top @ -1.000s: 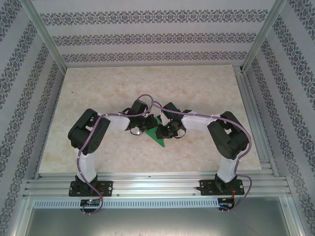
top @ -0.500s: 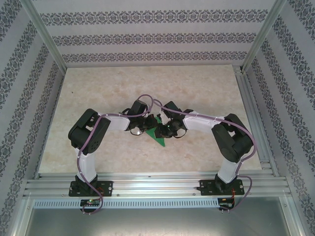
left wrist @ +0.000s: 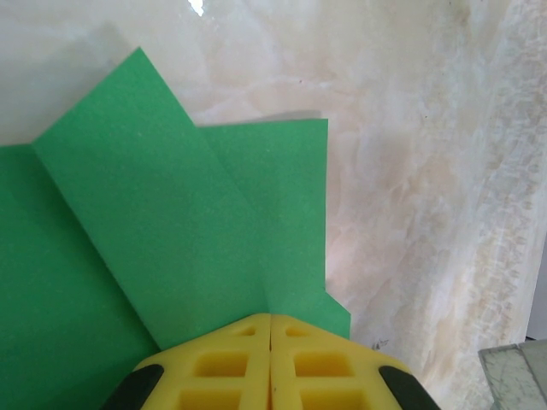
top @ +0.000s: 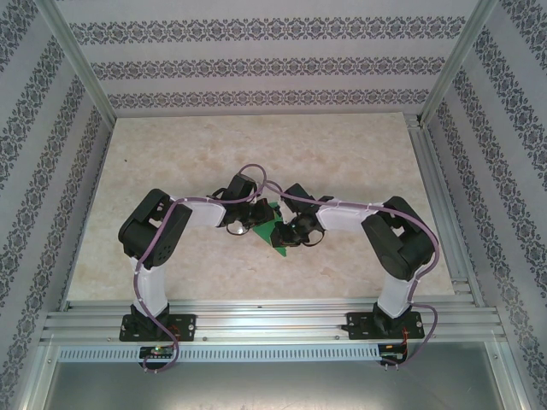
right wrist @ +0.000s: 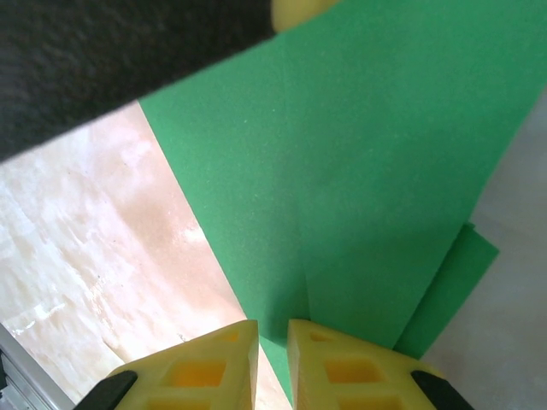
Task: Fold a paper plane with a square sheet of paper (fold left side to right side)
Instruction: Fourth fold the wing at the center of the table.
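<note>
While both grippers meet at the folded green sheet of paper [top: 272, 231]:
Left gripper [left wrist: 270, 318] pinched closed on its edge; right gripper [right wrist: 272, 329] is over another edge, jaws slightly apart.

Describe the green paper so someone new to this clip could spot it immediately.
Look to the middle of the pale marble table, where the two black arms meet. Between the left gripper and right gripper lies the paper: bright green, creased into overlapping pointed flaps, the scene's single vivid colour.
</note>
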